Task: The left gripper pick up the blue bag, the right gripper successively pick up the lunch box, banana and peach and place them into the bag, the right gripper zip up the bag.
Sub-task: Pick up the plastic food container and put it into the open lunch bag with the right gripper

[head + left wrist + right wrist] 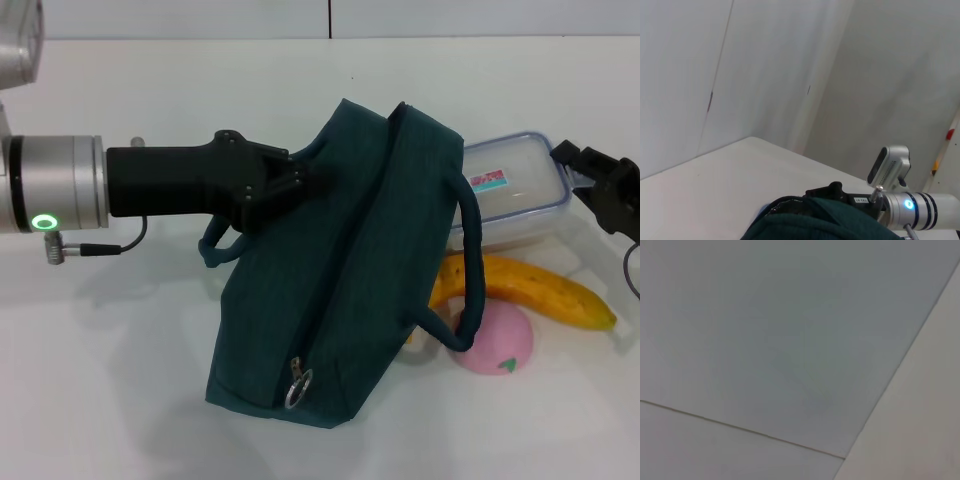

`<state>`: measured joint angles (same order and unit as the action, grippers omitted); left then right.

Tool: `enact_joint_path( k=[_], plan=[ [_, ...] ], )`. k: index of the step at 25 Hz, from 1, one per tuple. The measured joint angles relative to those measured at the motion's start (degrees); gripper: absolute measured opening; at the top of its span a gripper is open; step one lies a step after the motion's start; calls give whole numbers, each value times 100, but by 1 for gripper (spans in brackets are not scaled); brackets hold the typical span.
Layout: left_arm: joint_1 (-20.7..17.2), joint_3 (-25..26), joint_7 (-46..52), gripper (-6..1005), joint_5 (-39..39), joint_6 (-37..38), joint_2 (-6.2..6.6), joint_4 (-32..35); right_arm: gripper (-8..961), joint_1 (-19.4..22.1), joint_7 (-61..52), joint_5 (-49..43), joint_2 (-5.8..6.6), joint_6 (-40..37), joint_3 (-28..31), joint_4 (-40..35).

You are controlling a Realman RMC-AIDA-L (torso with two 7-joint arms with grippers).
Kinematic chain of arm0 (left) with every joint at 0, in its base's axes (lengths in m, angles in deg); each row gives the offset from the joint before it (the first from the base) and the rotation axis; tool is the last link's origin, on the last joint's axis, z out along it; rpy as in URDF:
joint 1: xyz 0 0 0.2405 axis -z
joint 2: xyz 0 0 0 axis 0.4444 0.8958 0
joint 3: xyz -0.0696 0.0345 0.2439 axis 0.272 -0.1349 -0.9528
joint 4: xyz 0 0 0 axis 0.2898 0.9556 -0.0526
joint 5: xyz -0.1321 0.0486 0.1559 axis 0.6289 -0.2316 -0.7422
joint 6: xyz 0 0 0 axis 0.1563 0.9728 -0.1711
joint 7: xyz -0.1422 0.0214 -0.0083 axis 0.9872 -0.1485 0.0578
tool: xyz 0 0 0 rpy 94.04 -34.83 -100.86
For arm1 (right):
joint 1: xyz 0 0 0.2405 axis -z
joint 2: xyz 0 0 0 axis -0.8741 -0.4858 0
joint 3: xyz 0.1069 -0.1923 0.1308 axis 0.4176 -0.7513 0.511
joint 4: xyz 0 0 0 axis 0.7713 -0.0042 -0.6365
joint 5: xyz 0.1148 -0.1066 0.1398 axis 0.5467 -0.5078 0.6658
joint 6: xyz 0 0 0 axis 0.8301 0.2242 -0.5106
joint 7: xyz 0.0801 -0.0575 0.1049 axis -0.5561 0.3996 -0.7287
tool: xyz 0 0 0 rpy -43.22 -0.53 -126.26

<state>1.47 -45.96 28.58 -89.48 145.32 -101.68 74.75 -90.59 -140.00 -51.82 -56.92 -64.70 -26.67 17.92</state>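
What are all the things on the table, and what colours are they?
bag: one, dark teal-blue, middle of the table, zipper still closed.
lunch box: one, clear with a blue rim, behind the bag on the robot's right.
banana: one, yellow, in front of the lunch box.
peach: one, pink, in front of the banana, next to the bag.
table: one, white, under everything.
left gripper: one, black, against the bag's upper left side at its handle.
right gripper: one, black, at the right edge, near the lunch box.

One blue bag [340, 270], one lunch box [510, 190], one banana [530, 288], one peach [497, 342].
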Motion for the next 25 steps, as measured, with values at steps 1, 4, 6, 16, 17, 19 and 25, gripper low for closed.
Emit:
enact_joint_path(
  k=[1,4,6,16,17,19,25],
  plan=[
    [0,0,0,44,0,0,0,0,208,0,44,4,0,0,0,-9],
    [0,4,-1,44,13,0,0,0,204,-1,220,7,0,3,0,-50],
    [0,8,-2,44,26,0,0,0,203,-2,366,8,0,1,0,-63],
    [6,13,-9,43,27,0,8,0,197,16,839,23,0,-5,-1,-191],
    [6,13,-9,43,27,0,8,0,197,19,856,42,0,-9,0,-196],
    [8,13,-12,43,14,0,9,0,196,22,863,70,0,-19,0,-204],
    [8,13,-13,43,6,0,13,4,195,39,939,91,0,-144,-1,-211]
  ],
)
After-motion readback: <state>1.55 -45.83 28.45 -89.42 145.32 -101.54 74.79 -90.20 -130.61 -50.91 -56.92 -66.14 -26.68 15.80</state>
